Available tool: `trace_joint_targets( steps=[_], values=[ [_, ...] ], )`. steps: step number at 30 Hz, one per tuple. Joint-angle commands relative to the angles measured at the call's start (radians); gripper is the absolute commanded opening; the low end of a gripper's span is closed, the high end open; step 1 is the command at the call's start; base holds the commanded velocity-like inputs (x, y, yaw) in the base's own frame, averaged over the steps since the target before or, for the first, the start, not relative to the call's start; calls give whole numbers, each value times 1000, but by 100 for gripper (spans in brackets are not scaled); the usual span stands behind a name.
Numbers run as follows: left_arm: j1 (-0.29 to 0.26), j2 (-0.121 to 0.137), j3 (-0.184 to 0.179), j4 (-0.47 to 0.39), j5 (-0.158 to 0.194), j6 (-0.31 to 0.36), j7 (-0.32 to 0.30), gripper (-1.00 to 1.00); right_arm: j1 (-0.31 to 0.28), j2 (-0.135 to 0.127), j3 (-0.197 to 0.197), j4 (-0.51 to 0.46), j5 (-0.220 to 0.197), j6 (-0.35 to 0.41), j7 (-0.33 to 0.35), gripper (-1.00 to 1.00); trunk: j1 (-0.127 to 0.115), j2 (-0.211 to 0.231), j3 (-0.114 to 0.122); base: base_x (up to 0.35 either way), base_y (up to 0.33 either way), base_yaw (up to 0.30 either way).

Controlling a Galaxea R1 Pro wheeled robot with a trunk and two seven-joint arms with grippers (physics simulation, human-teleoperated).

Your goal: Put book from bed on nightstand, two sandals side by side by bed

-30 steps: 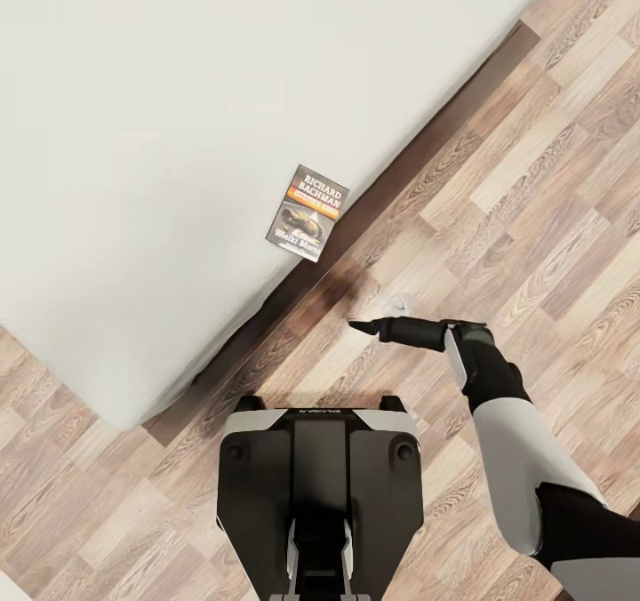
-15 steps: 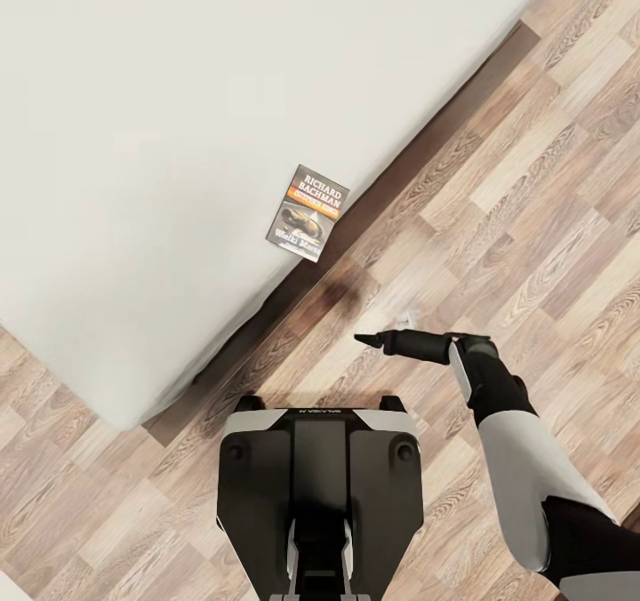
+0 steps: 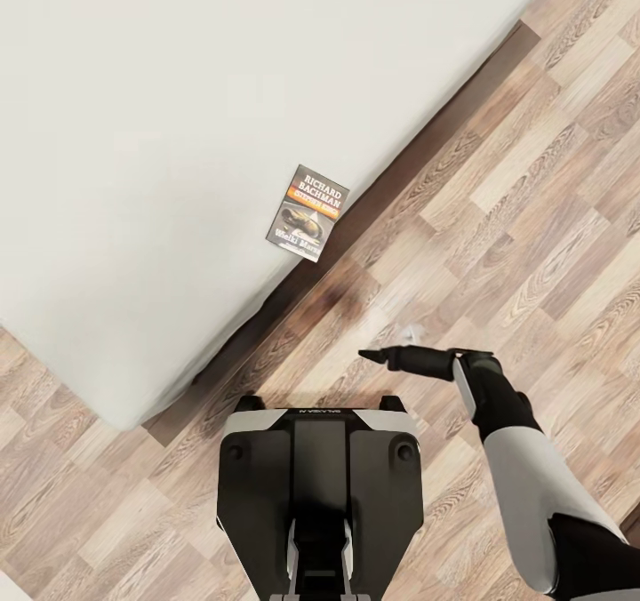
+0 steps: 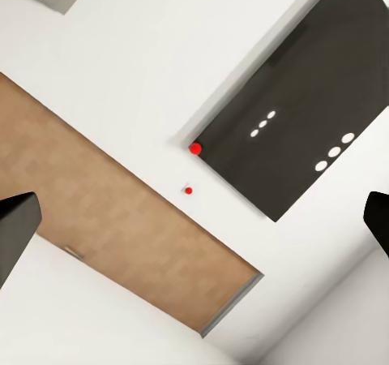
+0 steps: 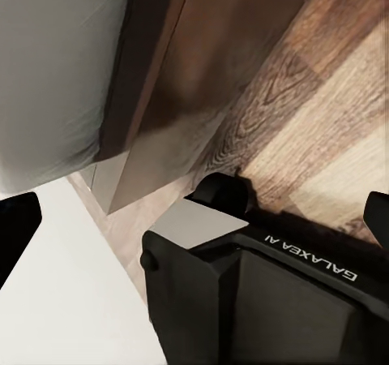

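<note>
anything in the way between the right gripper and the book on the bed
Nothing visible does. The right gripper hangs over bare wood-plank floor, and the small dark paperback book with the orange band lies flat near the edge of the light grey mattress of the bed. Between them is only floor and the bed's dark brown frame edge.
</note>
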Motion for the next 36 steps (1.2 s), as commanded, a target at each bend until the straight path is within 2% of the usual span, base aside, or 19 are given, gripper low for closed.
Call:
trace_joint_targets(
  steps=[1, 17, 20, 26, 36],
  values=[
    [0, 0, -8, -1, 6, -3, -2, 100, 1, -1, -4, -1, 8, 6, 8, 100, 1, -2, -1, 0, 0, 0],
    [0, -4, -8, -1, 6, -3, -2, 100, 7, -7, -5, -1, 11, 7, 8, 100, 1, -2, -1, 0, 0, 0],
    [2, 9, -1, -18, 12, -4, 15, 100, 10, -6, 12, -6, 16, 7, 4, 100, 1, -2, -1, 0, 0, 0],
    [2, 9, -1, -21, 12, -4, 48, 100, 10, -6, 13, -6, 16, 7, 4, 100, 1, -2, -1, 0, 0, 0],
    [2, 9, -1, -21, 12, -4, 48, 100, 10, -6, 13, -6, 16, 7, 4, 100, 1, -2, -1, 0, 0, 0]
  ],
)
